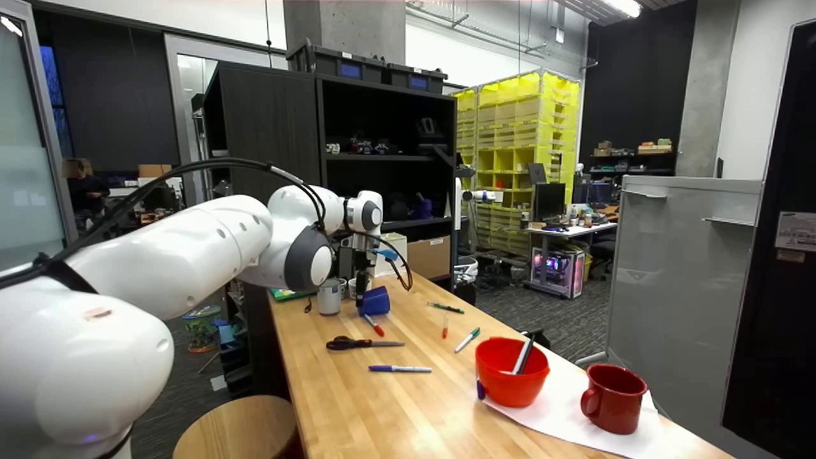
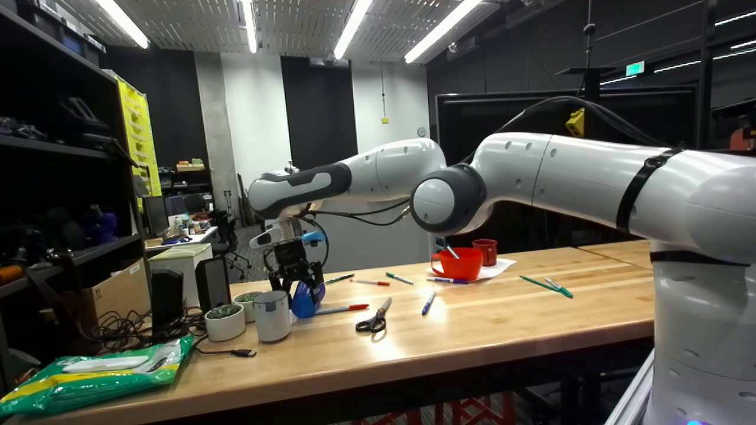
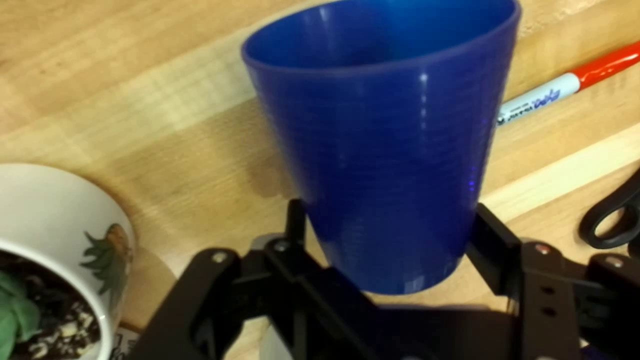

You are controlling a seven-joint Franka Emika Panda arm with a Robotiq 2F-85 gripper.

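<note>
Gripper [image 1: 361, 299], in an exterior view: pointing downward at the far end of the wooden table [image 1: 357, 408], right at the blue cup [image 1: 377, 301].
Blue cup, same view: tilted, near the pale mug [image 1: 329, 298]; hard to tell whether touching the wooden table.
Red-capped marker [image 1: 374, 326]: lying just beside the blue cup, with red cap toward the camera.
Scissors [image 1: 364, 343]: lying nearer the camera, with black handles to the left and blades to the right.
Blue-capped marker [image 1: 400, 368]: lying nearer the camera than the scissors.
Red bowl [image 1: 510, 390]: standing at the edge of the white paper [image 1: 561, 421], with pens [image 1: 523, 357] leaning inside.
Dark red mug [image 1: 613, 400]: upright on the white paper.
Plant pots [image 2: 225, 324], in an exterior view: two, white, standing just beside the pale mug.
Gripper, same view: reaching down onto the blue cup.
Green packet [image 2: 106, 378], same view: lying along the near edge of the wooden table.
Gripper, in the wrist view: clamped on the blue cup, with black fingers [image 3: 487, 230] pressed against both sides near the narrow base.
Blue cup, same view: turned with wide mouth toward the top.
Pineapple-print pot [image 3: 60, 210]: white, holding soil [image 3: 57, 310] and a green succulent [image 3: 17, 310], left of the blue cup, apart from it.
Red-capped marker, same view: to the right, partly hidden behind the blue cup.
</note>
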